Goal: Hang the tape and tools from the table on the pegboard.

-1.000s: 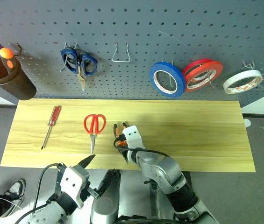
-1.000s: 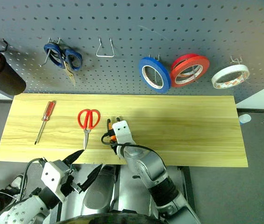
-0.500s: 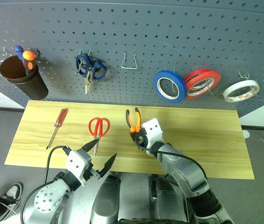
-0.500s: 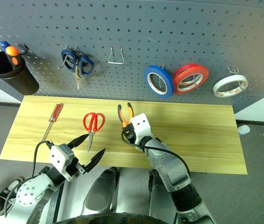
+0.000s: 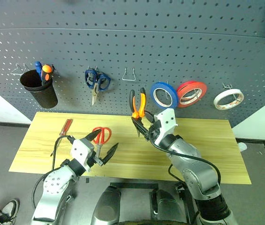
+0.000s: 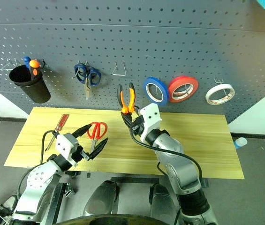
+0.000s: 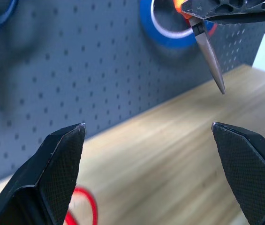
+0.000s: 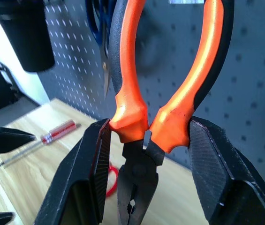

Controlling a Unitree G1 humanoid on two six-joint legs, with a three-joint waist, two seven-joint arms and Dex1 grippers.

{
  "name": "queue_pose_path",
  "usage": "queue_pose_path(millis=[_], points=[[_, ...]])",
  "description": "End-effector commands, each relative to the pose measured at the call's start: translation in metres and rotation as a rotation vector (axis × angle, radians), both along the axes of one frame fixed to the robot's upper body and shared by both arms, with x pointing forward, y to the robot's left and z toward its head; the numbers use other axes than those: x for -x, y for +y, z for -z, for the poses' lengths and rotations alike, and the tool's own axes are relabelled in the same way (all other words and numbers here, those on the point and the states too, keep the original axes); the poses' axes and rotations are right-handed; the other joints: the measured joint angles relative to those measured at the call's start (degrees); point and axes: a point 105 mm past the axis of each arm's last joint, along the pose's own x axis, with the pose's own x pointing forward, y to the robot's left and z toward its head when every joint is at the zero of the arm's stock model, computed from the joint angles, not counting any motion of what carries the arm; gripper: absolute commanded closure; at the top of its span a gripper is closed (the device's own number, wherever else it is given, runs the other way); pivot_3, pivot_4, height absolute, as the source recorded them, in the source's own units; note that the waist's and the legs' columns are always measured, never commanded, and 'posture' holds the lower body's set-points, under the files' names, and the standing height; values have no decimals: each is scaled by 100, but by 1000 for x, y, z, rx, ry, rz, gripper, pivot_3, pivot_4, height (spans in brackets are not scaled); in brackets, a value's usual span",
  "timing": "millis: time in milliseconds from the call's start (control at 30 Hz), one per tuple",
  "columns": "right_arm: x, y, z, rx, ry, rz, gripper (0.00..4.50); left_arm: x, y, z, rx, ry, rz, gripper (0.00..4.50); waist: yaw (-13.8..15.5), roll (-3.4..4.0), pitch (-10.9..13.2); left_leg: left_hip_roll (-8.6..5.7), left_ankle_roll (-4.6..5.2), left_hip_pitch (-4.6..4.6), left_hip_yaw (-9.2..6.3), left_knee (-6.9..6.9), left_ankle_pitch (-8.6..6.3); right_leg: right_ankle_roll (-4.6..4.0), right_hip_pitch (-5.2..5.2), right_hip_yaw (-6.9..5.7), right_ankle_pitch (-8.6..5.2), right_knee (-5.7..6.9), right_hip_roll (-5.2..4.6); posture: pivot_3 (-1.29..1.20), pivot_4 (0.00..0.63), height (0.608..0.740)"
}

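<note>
**Pliers held up in front of the pegboard**

The right gripper [image 5: 142, 125] is clamping the orange-and-black-handled pointed pliers [image 5: 137, 104] at the base of the handles, which are pointing up in front of the dark grey perforated pegboard [image 5: 170, 51] while the steel nose is pointing down above the light yellowish wood-plank table [image 5: 207, 145]. The handles are sitting just below an empty wire hook [image 5: 129, 74], beside the blue roll of tape [image 5: 164, 95].

The left gripper [image 5: 102, 143] is hovering over the table's front left part with its fingers spread wide and nothing between them. Just past it, the red-handled scissors [image 5: 101, 135] are lying flat on the table, and the slim red-handled screwdriver [image 5: 64, 128] is lying further left.

The thin whitish-cream roll of tape [image 5: 228, 99] is hanging on a pegboard hook at the far right, beside the red-orange roll [image 5: 191, 93]. Blue-handled scissors [image 5: 96, 82] and a black cup [image 5: 41, 90] holding screwdrivers are hanging to the left.
</note>
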Motion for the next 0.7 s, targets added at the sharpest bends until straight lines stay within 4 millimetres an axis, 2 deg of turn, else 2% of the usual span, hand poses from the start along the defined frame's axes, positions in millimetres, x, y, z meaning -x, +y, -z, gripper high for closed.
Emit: queue_pose_path(millis=[33,233,433,700], points=[[7,5,-48,-80,-180,-28,2452,-4,1,-9,44,-34,1,0,-4,10,-29,0,1,22,0,-3,-1,-3,19,0,-2,0,1,342,54,740],[6,10,-84,-105,-308,-28,2452,-9,-2,-15,104,-29,17,0,-4,20,-184,1,0,28,0,0,1,-2,24,1,-2,6,3,330,35,740],[1,27,-118,-130,-419,-51,2452,-12,-8,-21,113,-73,46,0,-6,40,-323,0,-1,32,0,0,2,1,26,1,1,7,4,326,25,740],[-26,52,-134,-130,-478,-49,2452,-14,-14,-28,132,-133,59,0,-13,58,-406,0,-4,41,0,0,4,-1,32,1,3,13,6,331,33,740]])
